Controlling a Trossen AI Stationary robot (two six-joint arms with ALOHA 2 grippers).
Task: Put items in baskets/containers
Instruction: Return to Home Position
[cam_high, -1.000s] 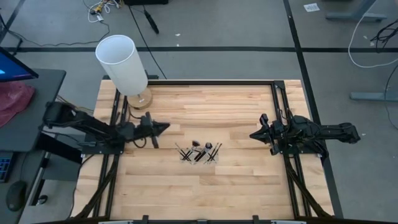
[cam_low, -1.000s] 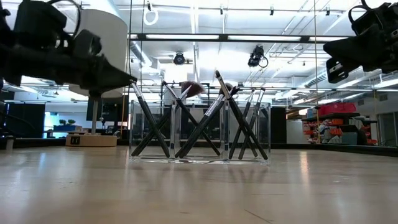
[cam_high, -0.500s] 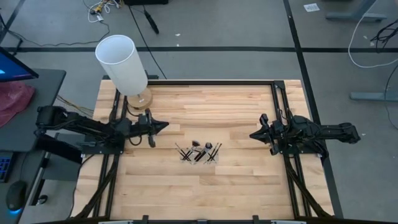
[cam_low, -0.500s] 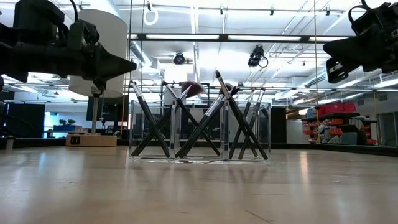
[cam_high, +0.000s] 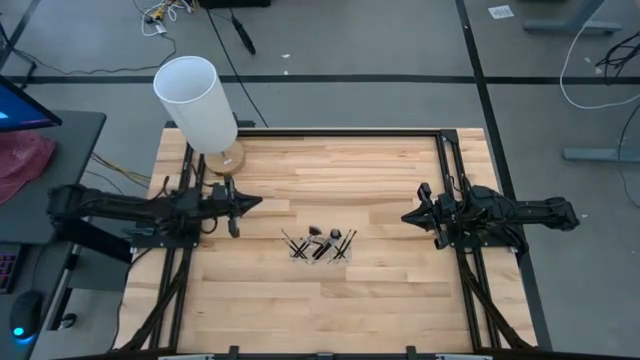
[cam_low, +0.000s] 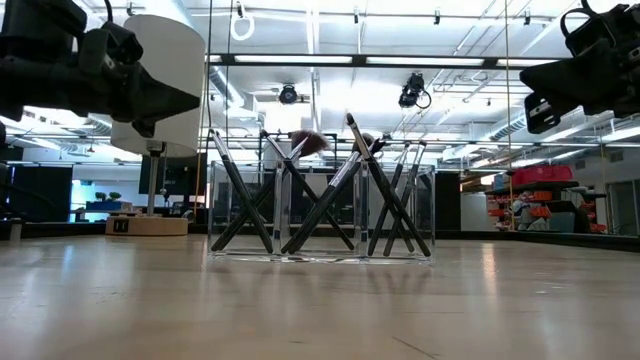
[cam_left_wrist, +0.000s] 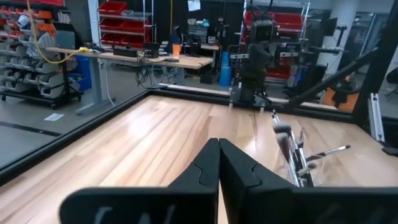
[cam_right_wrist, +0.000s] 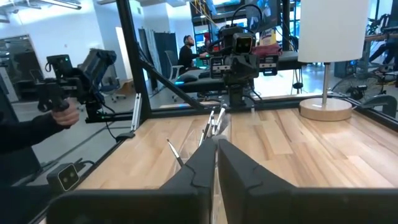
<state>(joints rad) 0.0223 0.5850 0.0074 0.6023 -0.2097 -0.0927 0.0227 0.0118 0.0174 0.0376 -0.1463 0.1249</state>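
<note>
Several thin black makeup brushes (cam_high: 318, 242) stand crossed and leaning inside a low clear plastic holder (cam_low: 320, 250) at the middle of the table. Their lower ends rest on its floor, and their shafts lean on its walls and dividers. They also show in the left wrist view as brushes (cam_left_wrist: 289, 149) and in the right wrist view as brushes (cam_right_wrist: 211, 121). My left gripper (cam_high: 256, 203) is shut and empty, left of the holder and above the table (cam_low: 195, 100). My right gripper (cam_high: 405, 216) is shut and empty, hovering right of the holder (cam_low: 530, 110).
A tall white lamp (cam_high: 197, 100) on a round wooden base (cam_high: 225, 160) stands at the far left corner, just behind my left arm. Bare wood lies around the holder on all sides. A person's hand with a hand-held device (cam_right_wrist: 62, 112) shows beyond the table.
My left gripper has drawn back from the holder toward the table's left edge and risen a little, staying shut. The brushes and holder have not moved.
</note>
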